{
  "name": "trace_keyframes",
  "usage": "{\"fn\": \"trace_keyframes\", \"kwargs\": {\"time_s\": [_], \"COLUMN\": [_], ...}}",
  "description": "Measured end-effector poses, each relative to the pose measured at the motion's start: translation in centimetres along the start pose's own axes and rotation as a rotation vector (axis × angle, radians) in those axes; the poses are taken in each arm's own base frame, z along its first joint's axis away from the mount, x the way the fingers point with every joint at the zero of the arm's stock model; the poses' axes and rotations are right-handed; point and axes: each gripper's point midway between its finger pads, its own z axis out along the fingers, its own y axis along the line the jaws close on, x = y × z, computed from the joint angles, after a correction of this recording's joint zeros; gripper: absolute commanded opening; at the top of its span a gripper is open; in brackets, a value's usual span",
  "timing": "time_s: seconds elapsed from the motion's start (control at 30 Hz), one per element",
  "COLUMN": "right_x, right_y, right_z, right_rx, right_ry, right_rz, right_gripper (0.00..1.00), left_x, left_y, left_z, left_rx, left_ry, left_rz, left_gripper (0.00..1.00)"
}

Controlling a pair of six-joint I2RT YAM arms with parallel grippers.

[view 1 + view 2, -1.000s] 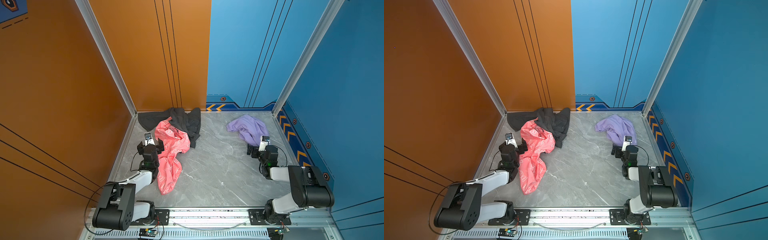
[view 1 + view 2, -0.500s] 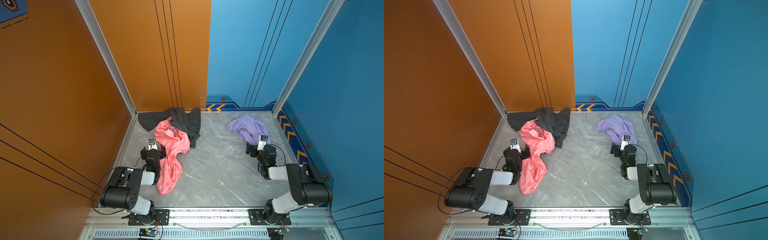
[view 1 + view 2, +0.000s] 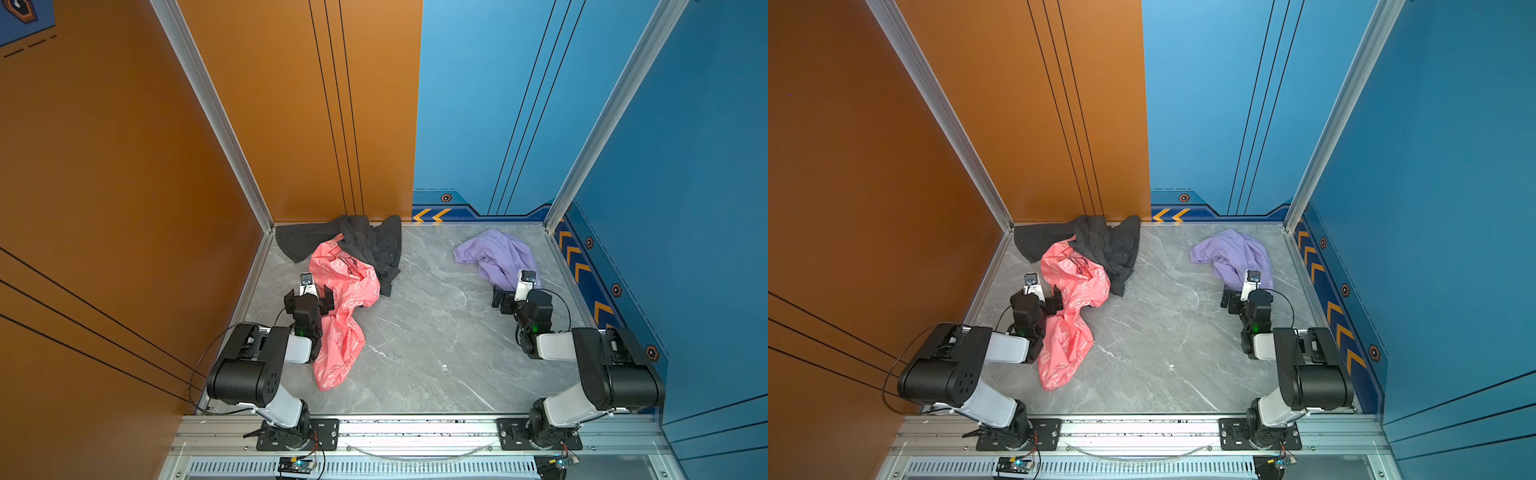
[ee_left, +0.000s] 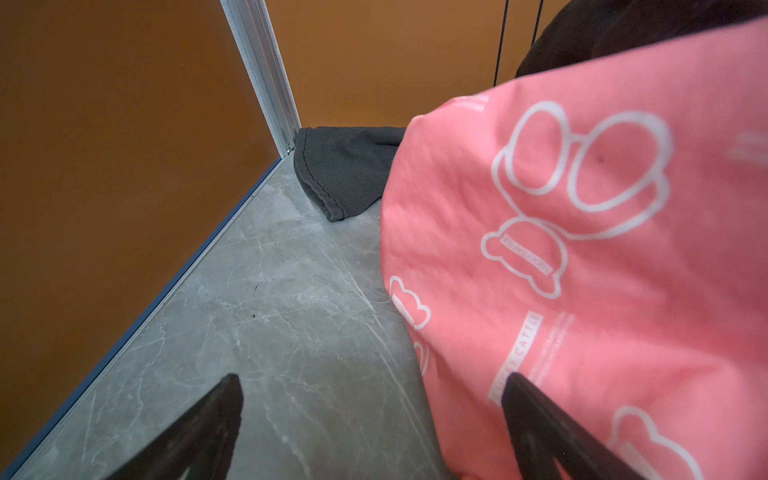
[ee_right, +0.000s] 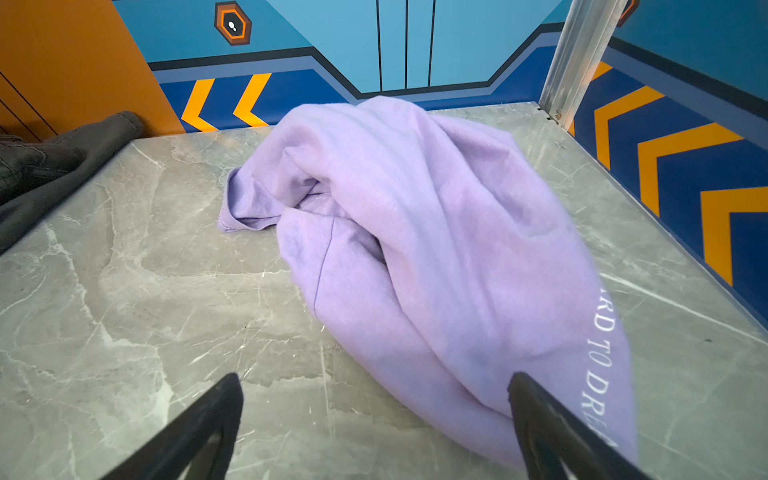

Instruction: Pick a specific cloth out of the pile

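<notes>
The lavender cloth lies crumpled on its own at the back right of the grey floor, apart from the pile. The pile is a coral-pink cloth with white outlines and a black garment at the back left. My right gripper is open just short of the lavender cloth's near edge, one finger over the fabric. My left gripper is open beside the pink cloth, holding nothing.
Orange wall closes the left side, and blue walls close the back right and the right. Aluminium corner posts stand at the back corners. A metal rail carries both arm bases at the front. Grey marbled floor lies between the arms.
The left arm has lowered its gripper, which stays beside the pink cloth. The right gripper has barely shifted. Both stay open and no cloth has moved.
</notes>
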Motion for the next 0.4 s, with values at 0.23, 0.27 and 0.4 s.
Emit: {"fn": "trace_keyframes", "kwargs": {"time_s": [0.23, 0.27, 0.4], "right_x": [0.0, 0.0, 0.0], "right_y": [-0.01, -0.01, -0.01], "right_z": [0.0, 0.0, 0.0], "right_rx": [0.0, 0.0, 0.0], "right_ry": [0.0, 0.0, 0.0], "right_rz": [0.0, 0.0, 0.0], "right_gripper": [1.0, 1.0, 1.0], "left_x": [0.07, 0.07, 0.2], "left_y": [-0.24, -0.25, -0.2], "left_z": [-0.05, -0.05, 0.12], "left_rx": [0.006, 0.006, 0.01], "left_ry": [0.002, 0.003, 0.014], "left_rz": [0.006, 0.006, 0.008], "left_gripper": [0.98, 0.98, 0.98]}}
